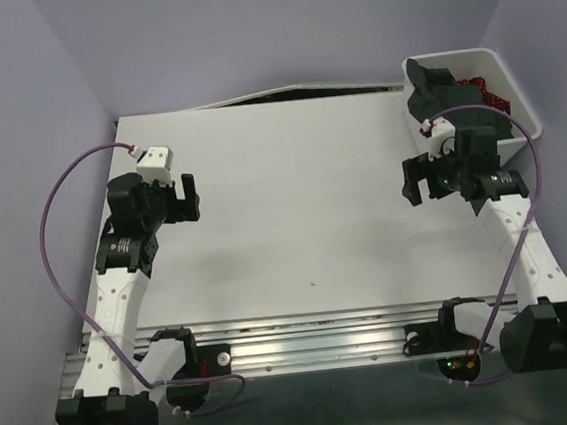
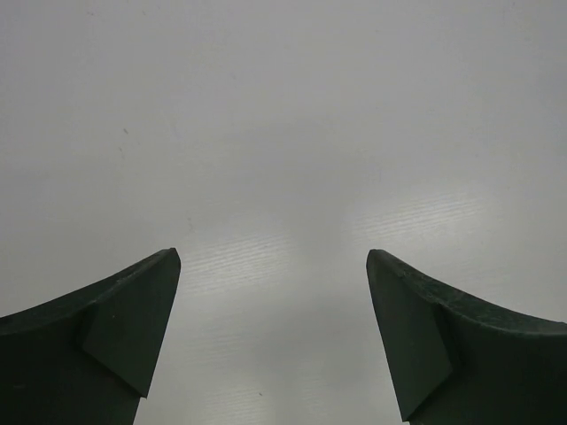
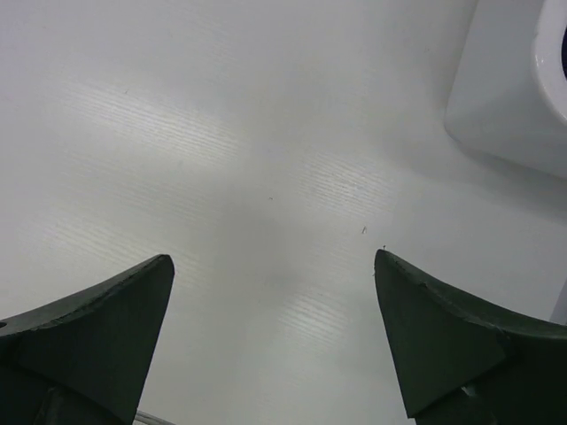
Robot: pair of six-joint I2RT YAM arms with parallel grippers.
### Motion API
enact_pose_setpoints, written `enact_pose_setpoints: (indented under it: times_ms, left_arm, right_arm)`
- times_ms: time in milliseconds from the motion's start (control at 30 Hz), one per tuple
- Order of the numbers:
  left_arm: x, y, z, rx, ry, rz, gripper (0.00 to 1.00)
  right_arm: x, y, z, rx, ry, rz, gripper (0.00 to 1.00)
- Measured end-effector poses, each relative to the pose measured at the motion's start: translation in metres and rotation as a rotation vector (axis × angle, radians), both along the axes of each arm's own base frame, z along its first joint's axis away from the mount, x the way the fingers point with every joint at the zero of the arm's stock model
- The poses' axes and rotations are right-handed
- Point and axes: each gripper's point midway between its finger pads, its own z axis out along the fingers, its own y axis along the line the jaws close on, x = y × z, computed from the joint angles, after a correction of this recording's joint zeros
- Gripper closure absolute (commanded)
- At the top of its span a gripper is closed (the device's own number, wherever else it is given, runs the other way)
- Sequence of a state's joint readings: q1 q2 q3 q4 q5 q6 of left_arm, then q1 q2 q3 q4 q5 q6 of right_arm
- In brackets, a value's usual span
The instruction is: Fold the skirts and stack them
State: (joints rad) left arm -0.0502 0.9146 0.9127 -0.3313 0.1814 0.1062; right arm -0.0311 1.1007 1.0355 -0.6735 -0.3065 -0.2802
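A dark charcoal skirt (image 1: pixel 435 92) lies bunched in the white bin (image 1: pixel 503 68) at the far right of the table, with a red skirt (image 1: pixel 474 84) showing beside it. The white skirt is not visible. My left gripper (image 1: pixel 184 199) hangs open and empty over the left side of the table; its wrist view shows both fingers (image 2: pixel 115 328) spread over bare table. My right gripper (image 1: pixel 416 182) is open and empty just in front of the bin; its wrist view shows spread fingers (image 3: pixel 443 336) over bare table and the bin's corner (image 3: pixel 505 97).
The white table (image 1: pixel 294 221) has a metal rail (image 1: pixel 305 336) along its near edge. Lilac walls close in the back and sides. A purple cable loops off each arm.
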Motion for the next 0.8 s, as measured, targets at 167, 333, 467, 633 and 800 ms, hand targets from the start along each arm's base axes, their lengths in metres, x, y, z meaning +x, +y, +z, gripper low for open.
enact_pose_setpoints:
  times_ms: [167,333,467,633,800]
  left_arm:
    - [0.000,-0.002,0.009,0.004,-0.014,-0.022,0.01]
    - [0.011,-0.004,0.042,-0.014,-0.073,-0.019,0.01]
    - [0.022,-0.005,0.059,-0.035,-0.110,-0.008,0.01]
    - [0.028,-0.005,0.052,-0.058,-0.084,0.017,0.01]
    - [0.032,-0.001,0.046,-0.055,-0.064,0.047,0.01]
  right_arm:
    - [0.016,-0.007,0.013,0.009,-0.005,-0.079,0.00]
    - [0.075,-0.023,0.053,-0.001,-0.059,-0.191,0.00]
    - [0.132,-0.033,0.103,0.023,-0.156,-0.288,0.00]
    - [0.192,-0.045,0.161,0.064,-0.301,-0.382,0.00]
    - [0.222,-0.048,0.166,0.085,-0.329,-0.414,0.09]
